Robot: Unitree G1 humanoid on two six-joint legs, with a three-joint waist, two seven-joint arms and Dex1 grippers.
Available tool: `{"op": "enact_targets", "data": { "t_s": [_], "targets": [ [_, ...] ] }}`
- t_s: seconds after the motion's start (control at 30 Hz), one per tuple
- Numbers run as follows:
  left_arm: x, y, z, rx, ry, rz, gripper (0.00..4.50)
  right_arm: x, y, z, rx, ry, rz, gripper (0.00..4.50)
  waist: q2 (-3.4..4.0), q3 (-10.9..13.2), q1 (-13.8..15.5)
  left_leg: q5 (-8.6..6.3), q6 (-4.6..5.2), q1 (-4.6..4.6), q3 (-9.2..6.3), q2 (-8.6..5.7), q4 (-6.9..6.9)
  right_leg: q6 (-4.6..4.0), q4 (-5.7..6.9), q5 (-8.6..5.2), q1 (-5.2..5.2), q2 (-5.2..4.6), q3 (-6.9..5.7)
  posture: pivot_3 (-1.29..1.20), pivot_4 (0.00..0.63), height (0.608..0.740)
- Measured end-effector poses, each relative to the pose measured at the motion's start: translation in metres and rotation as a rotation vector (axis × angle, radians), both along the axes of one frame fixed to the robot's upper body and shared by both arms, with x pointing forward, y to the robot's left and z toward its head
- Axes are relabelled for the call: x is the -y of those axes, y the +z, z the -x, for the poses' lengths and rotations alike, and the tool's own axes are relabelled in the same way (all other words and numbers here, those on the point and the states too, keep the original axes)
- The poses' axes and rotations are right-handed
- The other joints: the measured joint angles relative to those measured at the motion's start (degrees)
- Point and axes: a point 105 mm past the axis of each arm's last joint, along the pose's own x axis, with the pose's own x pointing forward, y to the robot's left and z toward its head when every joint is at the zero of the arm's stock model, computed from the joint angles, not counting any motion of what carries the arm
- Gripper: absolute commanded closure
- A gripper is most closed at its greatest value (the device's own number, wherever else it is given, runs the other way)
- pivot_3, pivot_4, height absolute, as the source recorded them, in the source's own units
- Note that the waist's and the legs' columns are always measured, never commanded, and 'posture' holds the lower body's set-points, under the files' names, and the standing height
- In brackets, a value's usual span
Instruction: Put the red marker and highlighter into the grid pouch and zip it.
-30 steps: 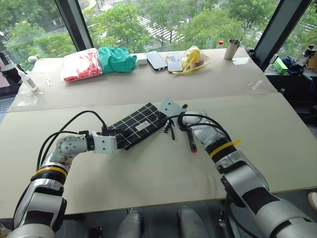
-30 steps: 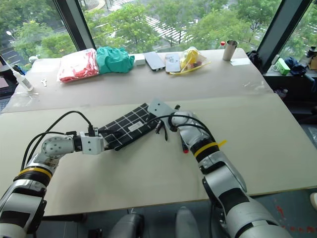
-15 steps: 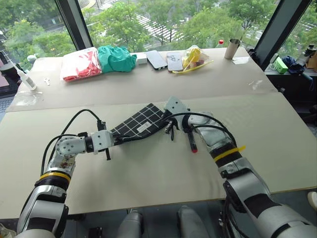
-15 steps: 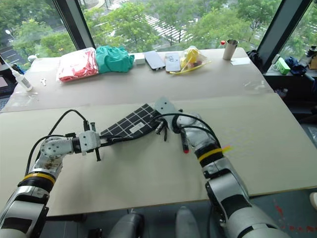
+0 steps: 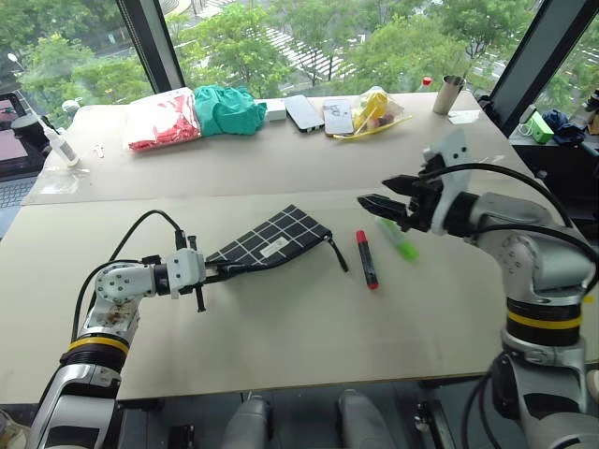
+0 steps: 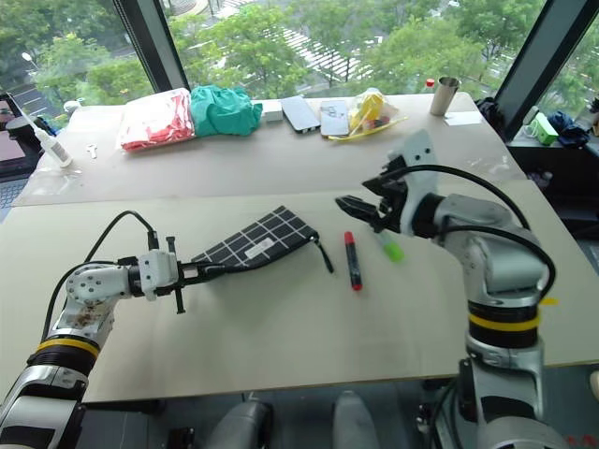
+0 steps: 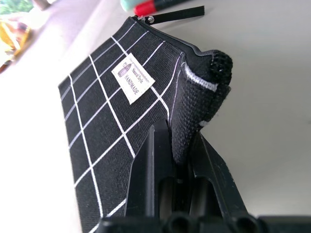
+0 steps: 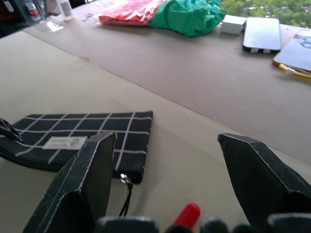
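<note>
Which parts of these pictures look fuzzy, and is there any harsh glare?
Left wrist view: the label on the grid pouch is crisp, while the claw's own fingers at the near edge and the red marker beyond are soft. Right wrist view: the near fingers look soft. Head views: even daylight from the windows, faint shadows, no harsh glare on the table.

The grid pouch (image 5: pixel 270 247), flat black fabric with white grid lines and a small white label, is lying slanted on the table, one end corner pinched and lifted slightly, its black pull cord trailing off the other end. Just beside that cord the red marker (image 5: pixel 366 259) is lying flat, red cap up-table. The lime-green highlighter (image 5: pixel 400 239) is lying close beyond it, apart.
</note>
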Motion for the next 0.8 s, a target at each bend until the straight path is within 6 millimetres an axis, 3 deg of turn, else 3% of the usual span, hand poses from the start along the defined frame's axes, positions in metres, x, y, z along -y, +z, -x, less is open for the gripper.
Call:
{"op": "enact_targets", "data": {
  "t_s": [0.27,0.6,0.8],
  "targets": [
    [0.009,0.007,0.003,-0.009,-0.014,0.079,4.5,-0.031,-0.054,0.011,-0.134,0.018,0.079,0.72,0.0,0.0,0.0,0.01,-0.01,0.05,0.15,0.02,0.02,0.0,-0.02,0.0,-0.02,0.01,0.07,0.0,0.15,0.74],
    [0.008,0.008,0.005,-0.008,-0.009,0.085,4.5,-0.043,-0.068,0.008,-0.146,0.019,0.123,0.72,0.0,0.0,0.21,0.01,-0.01,0.06,0.13,0.0,0.03,0.0,-0.09,0.0,0.03,0.0,0.05,0.0,0.15,0.74],
    [0.012,0.007,0.005,-0.014,-0.016,0.104,4.5,-0.056,-0.084,-0.007,-0.128,0.015,0.183,0.72,0.0,0.0,0.06,0.01,-0.01,0.06,0.17,0.0,0.03,0.0,-0.08,0.0,0.02,0.01,0.04,0.0,0.15,0.74]
  ]
}}
